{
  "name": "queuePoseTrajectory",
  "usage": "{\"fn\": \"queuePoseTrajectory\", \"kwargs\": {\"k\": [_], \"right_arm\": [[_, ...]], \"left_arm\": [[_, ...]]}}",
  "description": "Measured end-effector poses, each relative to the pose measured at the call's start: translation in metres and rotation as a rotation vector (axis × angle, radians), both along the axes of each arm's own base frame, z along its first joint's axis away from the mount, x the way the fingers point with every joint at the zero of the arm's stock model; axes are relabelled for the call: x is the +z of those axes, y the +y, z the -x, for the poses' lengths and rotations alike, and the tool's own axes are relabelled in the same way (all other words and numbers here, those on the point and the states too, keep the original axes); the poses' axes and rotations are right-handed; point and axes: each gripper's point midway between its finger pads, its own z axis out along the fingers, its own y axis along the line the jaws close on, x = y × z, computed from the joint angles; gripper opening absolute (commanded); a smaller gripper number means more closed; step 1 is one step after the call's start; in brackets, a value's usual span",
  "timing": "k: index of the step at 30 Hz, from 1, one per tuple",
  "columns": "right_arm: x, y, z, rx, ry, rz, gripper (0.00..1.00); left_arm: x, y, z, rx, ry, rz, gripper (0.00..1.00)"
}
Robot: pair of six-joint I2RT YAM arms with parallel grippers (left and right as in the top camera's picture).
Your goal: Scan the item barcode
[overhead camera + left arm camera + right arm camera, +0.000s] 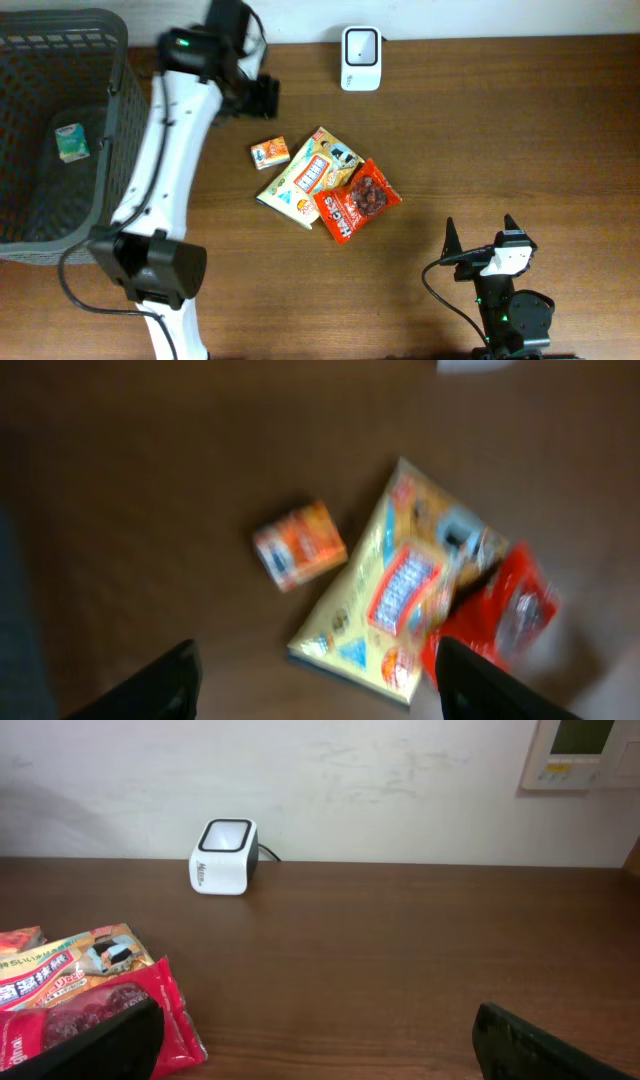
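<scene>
- Items to be scanned: a small orange box [270, 152], a yellow packet [308, 176] and a red packet [358, 200] are lying in a cluster about the middle of the bench [520, 120]. The red packet is overlapping the yellow packet's edge, and the box is lying just beside the yellow packet.
- Scanner [360, 45]: it is standing at the far edge of the bench, apart from the cluster.
- Basket [60, 40]: it is occupying the far left corner, and a small green item [71, 143] is lying inside it.
- Left jaws: they are being held released and empty above the bench, between the cluster and the far edge. The small orange box is the nearest item, lying just on their near side. In the left wrist view the box and the yellow packet are being framed between the two fingertips [170, 680].
- Right jaws: they are being held spread wide and empty at the near edge, toward the right corner, well apart from every item.
- Handling, as judged: the small orange box is probably light and stiff, and is best taken across two opposite flat faces. Both packets are probably light, soft and slippery, with crushable contents, and are best pinched at a sealed border.
- Barcodes: none is being shown in any view, so the face to be turned toward the scanner cannot be told.
</scene>
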Motion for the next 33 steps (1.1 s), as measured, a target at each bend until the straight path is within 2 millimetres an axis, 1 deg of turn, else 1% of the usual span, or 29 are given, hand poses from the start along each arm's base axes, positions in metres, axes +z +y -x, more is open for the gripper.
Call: {"fn": "queuePoseTrajectory", "kwargs": {"k": [1,2,3,5,6,8,10,11,12,14,16,17,18,20,21,22,23,24,25,28,30,32,33], "right_arm": [[0.000,0.000,0.000,0.000,0.000,0.000,0.98],[0.000,0.000,0.000,0.000,0.000,0.000,0.98],[0.000,0.000,0.000,0.000,0.000,0.001,0.98],[0.000,0.000,0.000,0.000,0.000,0.000,0.98],[0.000,0.000,0.000,0.000,0.000,0.000,0.98],[0.000,0.000,0.000,0.000,0.000,0.000,0.98],[0.000,0.000,0.000,0.000,0.000,0.001,0.98],[0.000,0.000,0.000,0.000,0.000,0.000,0.98],[0.000,0.000,0.000,0.000,0.000,0.000,0.98],[0.000,0.000,0.000,0.000,0.000,0.000,0.98],[0.000,0.000,0.000,0.000,0.000,0.000,0.98],[0.000,0.000,0.000,0.000,0.000,0.000,0.98],[0.000,0.000,0.000,0.000,0.000,0.000,0.98],[0.000,0.000,0.000,0.000,0.000,0.000,0.99],[0.000,0.000,0.000,0.000,0.000,0.000,0.98],[0.000,0.000,0.000,0.000,0.000,0.000,0.98],[0.000,0.000,0.000,0.000,0.000,0.001,0.98],[0.000,0.000,0.000,0.000,0.000,0.000,0.98],[0.000,0.000,0.000,0.000,0.000,0.000,0.98],[0.000,0.000,0.000,0.000,0.000,0.000,0.98],[0.000,0.000,0.000,0.000,0.000,0.000,0.99],[0.000,0.000,0.000,0.000,0.000,0.000,0.98],[0.000,0.000,0.000,0.000,0.000,0.000,0.98]], "left_arm": [[0.016,0.007,-0.002,0.017,-0.039,-0.003,0.75],[0.046,0.022,-0.007,0.053,-0.122,-0.011,0.75],[0.062,0.038,-0.007,0.089,-0.159,-0.032,0.75],[0.095,0.075,-0.007,0.185,-0.256,-0.091,0.75],[0.104,0.089,-0.006,0.220,-0.281,-0.117,0.75],[0.122,0.131,-0.001,0.330,-0.330,-0.192,0.75],[0.129,0.172,0.005,0.434,-0.341,-0.260,0.74],[0.129,0.186,0.007,0.469,-0.338,-0.280,0.74],[0.127,0.207,0.010,0.519,-0.327,-0.307,0.75],[0.123,0.236,0.014,0.584,-0.308,-0.338,0.74],[0.117,0.266,0.019,0.655,-0.284,-0.360,0.71],[0.115,0.278,0.022,0.685,-0.276,-0.362,0.67],[0.110,0.292,0.024,0.723,-0.262,-0.366,0.68],[0.100,0.311,0.027,0.768,-0.234,-0.366,0.69],[0.095,0.317,0.027,0.780,-0.222,-0.360,0.69],[0.082,0.326,0.026,0.793,-0.189,-0.336,0.68],[0.074,0.330,0.025,0.797,-0.170,-0.326,0.68],[0.060,0.333,0.021,0.793,-0.138,-0.305,0.68],[0.050,0.334,0.018,0.790,-0.117,-0.295,0.67],[0.017,0.340,0.002,0.784,-0.065,-0.280,0.63],[-0.003,0.343,-0.006,0.780,-0.031,-0.274,0.64],[-0.031,0.346,-0.013,0.774,0.022,-0.267,0.66],[-0.041,0.347,-0.015,0.772,0.043,-0.267,0.67]]}}
